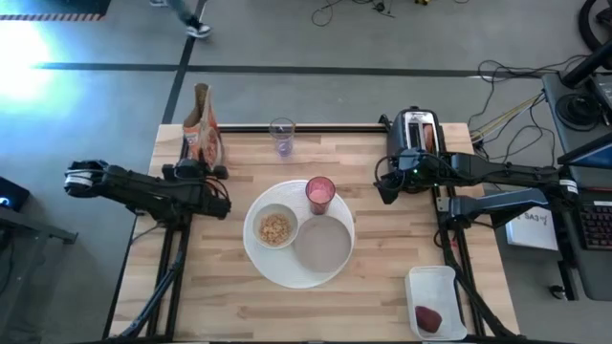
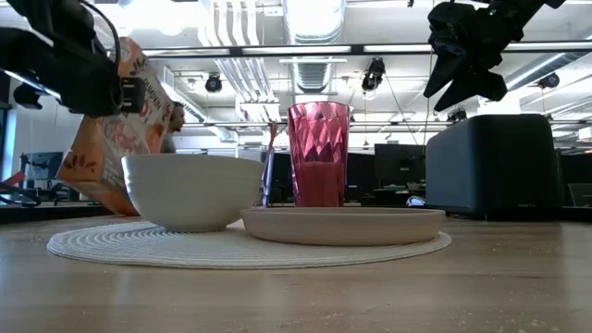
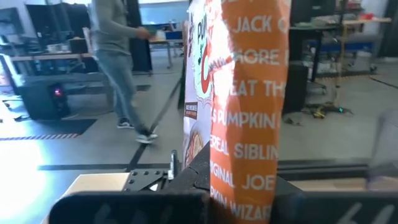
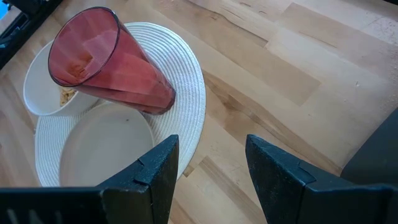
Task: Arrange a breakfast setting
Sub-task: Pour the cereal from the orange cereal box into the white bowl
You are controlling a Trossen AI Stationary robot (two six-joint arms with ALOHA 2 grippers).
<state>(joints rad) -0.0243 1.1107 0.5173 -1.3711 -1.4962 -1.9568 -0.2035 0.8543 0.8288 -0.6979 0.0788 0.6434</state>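
A round white woven mat (image 1: 260,260) lies mid-table. On it stand a white plate (image 1: 323,245), a white bowl (image 1: 275,228) with cereal in it, and a pink tumbler (image 1: 320,194). A dark-red fruit (image 1: 427,318) lies in a white tray (image 1: 435,287) at the near right. A brownish piece (image 1: 428,135) shows in the toaster (image 1: 414,134). My left gripper (image 1: 206,172) is shut on an orange cereal bag (image 1: 201,124) at the far left. My right gripper (image 4: 211,168) is open and empty, raised above the table between the mat and the toaster. My left gripper holds the cereal bag well above its bottom, between the two fingers. The fingers come level from the table's left side, pointing toward the far edge. The bag stands roughly upright, tilted a little in the low view (image 2: 106,148). Whether its bottom rests on the table is hidden.
A clear tumbler (image 1: 281,136) stands at the far edge, right of the bag. The toaster stands at the far right, close behind my right gripper. Bare wood lies near and right of the mat. A person (image 3: 118,56) walks on the floor beyond the table.
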